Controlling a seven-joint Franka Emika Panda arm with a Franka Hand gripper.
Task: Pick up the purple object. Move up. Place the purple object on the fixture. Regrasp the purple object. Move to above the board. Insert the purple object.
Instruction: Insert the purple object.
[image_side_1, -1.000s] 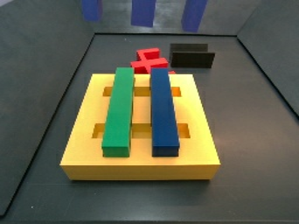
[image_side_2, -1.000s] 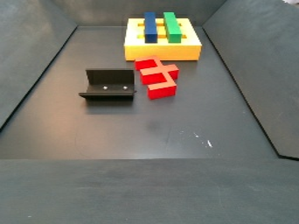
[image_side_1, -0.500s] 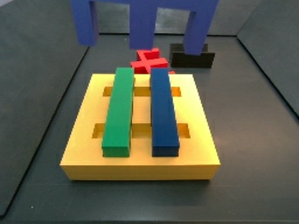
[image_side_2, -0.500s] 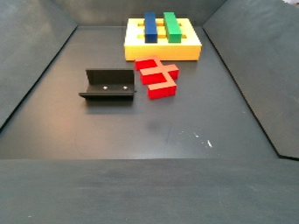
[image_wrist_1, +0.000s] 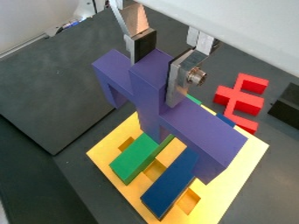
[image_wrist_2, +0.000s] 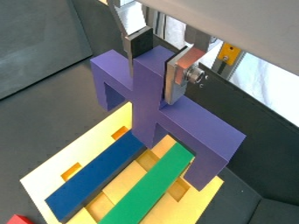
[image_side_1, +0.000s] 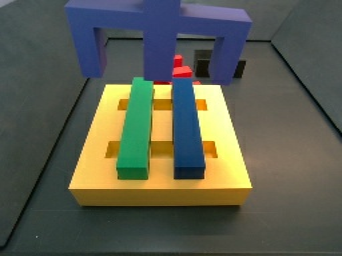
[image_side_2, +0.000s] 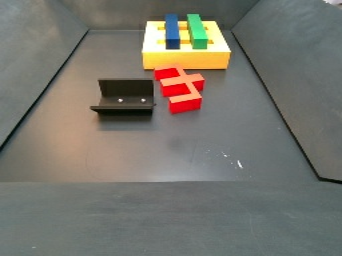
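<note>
The purple object (image_wrist_1: 163, 109) hung above the board (image_wrist_1: 250, 152), its central stub clamped between the plates of the gripper (image_wrist_2: 156, 63), legs pointing down across the green bar (image_side_1: 134, 125) and blue bar (image_side_1: 187, 122). Risk, as I judged it: a slight tilt or offset and a leg could catch on a bar instead of finding its slot. Count: one purple object, one red cross block (image_side_2: 179, 88), two long bars, one fixture (image_side_2: 122, 97), one board.
</note>
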